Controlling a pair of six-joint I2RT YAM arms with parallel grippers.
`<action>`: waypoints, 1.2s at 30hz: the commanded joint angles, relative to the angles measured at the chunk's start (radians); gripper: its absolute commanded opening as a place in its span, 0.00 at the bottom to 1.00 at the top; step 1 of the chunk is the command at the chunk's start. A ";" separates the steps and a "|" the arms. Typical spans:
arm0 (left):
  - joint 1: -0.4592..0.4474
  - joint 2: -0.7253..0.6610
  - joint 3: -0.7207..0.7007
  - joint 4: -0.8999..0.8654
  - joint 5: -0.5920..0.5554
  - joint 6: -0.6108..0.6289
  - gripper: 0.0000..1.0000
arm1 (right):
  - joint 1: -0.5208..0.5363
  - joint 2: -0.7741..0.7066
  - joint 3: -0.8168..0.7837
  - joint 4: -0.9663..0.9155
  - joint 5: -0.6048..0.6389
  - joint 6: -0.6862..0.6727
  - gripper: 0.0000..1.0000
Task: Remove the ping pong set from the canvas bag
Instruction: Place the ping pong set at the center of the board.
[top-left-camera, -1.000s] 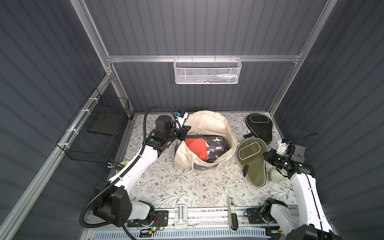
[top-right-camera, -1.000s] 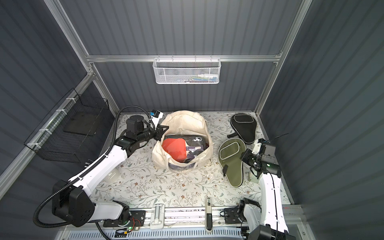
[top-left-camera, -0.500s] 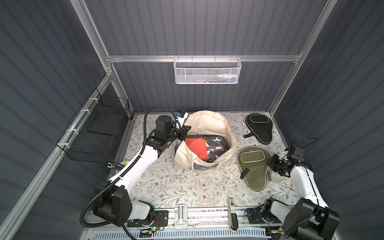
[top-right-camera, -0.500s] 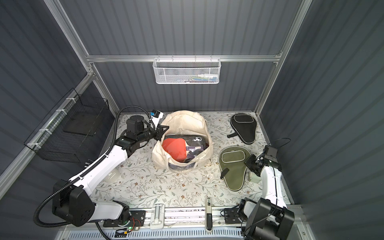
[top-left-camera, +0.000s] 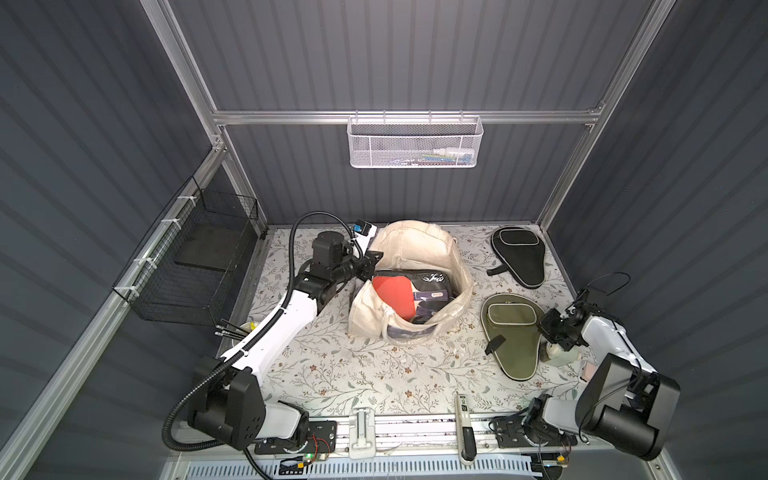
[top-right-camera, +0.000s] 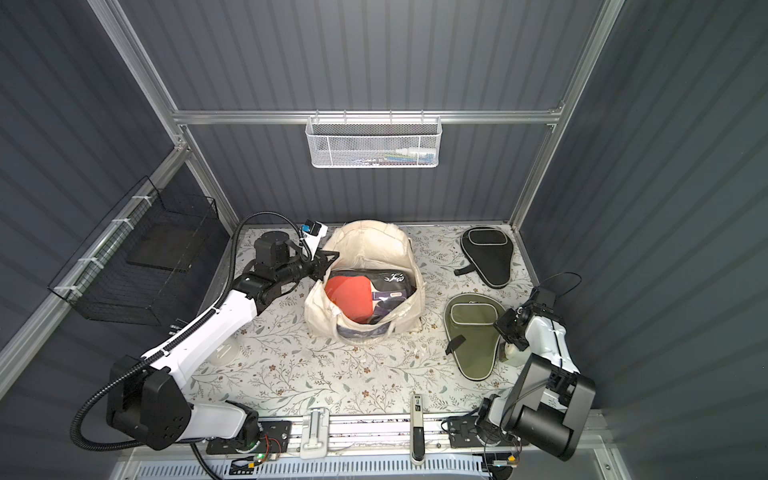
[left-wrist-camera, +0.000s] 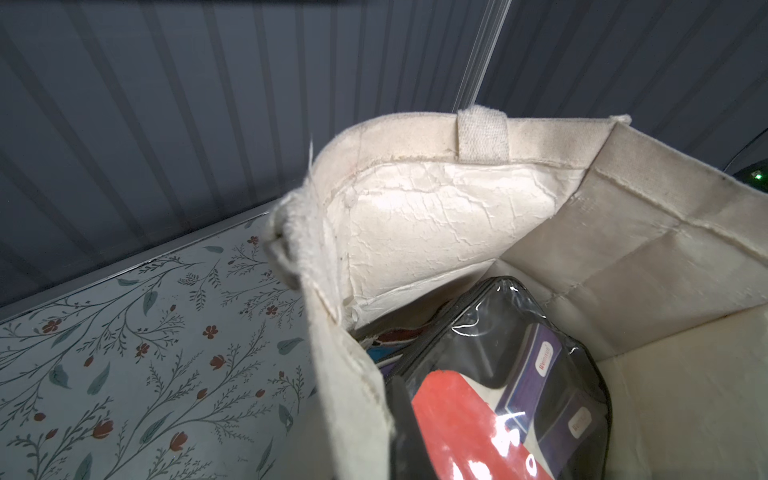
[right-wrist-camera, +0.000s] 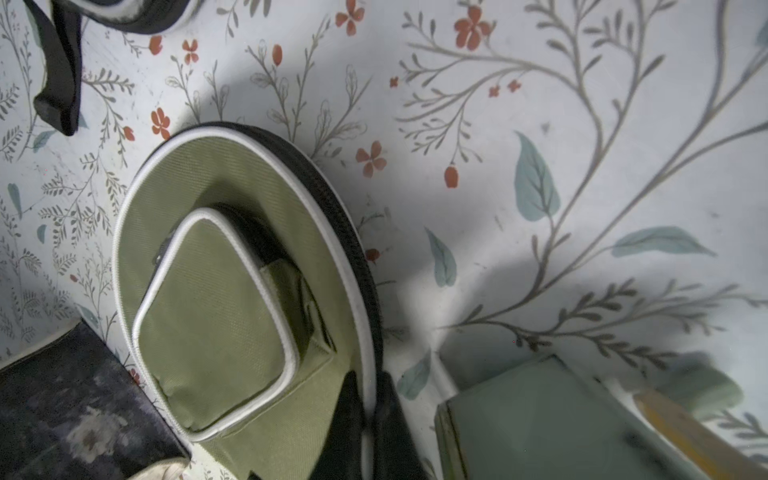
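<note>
Two cases out: you have the olive case (top-left-camera: 513, 332) and the black case (top-left-camera: 517, 255) lying flat on the floral table (top-left-camera: 353, 374), to the right of the canvas bag (top-left-camera: 415, 245). The black one is nearer the back wall, and the two do not touch.
Bag: it stands mouth-up towards the back of the table, cream inside, with a dark marbled panel on its near side.
Inside the bag: a clear pack (top-left-camera: 405, 291) showing a red paddle lies on top in the open mouth. In the left wrist view it hides most of what is under it, so you can make out only slivers of blue and purple at its edge.
Left gripper: your left gripper (top-left-camera: 371, 262) sits at the bag's left rim, jaws together on the canvas edge. The wrist view shows the rim bunched up but not the fingers.
Right gripper: your right gripper (top-left-camera: 548, 328) is clamped on the olive case's edge on the side away from the bag. The right wrist view shows dark fingers (right-wrist-camera: 353, 419) on either side of the white piping.
Beside it: a pale green container (top-left-camera: 559, 355) stands just beside that edge of the olive case.
Walls: a white mesh basket (top-left-camera: 413, 143) hangs on the back rail and a black wire basket (top-left-camera: 195, 266) on the left wall, both well apart from the bag.
</note>
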 joint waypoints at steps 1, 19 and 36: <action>-0.001 -0.002 0.003 0.108 0.056 0.007 0.00 | -0.002 0.020 0.020 0.021 0.020 -0.006 0.00; -0.001 0.000 0.004 0.116 0.064 -0.002 0.00 | 0.086 0.132 0.092 0.081 0.039 0.024 0.07; -0.001 -0.007 0.018 0.097 0.063 0.000 0.00 | 0.123 0.049 0.182 -0.027 0.091 -0.011 0.62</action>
